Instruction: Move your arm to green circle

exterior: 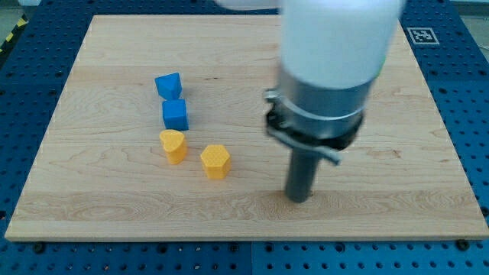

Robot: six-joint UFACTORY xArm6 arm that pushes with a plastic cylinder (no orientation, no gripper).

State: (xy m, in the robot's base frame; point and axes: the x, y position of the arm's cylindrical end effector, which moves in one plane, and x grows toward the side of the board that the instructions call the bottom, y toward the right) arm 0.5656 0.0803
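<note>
Your tip (299,198) rests on the board (397,214) at lower centre-right, well apart from the four blocks at centre-left. No claw is fitted (nothing to release or clench). Only a sliver of the green circle shows at the arm's right edge; the arm hides the rest.

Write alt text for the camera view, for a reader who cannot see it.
My tip rests on a wooden board, well to the view's right of four small blocks and touching none. Two blue blocks sit one above the other, with two yellow blocks just below them. Only a sliver of the green circle shows at the arm's right edge; the arm hides part of the board.
</note>
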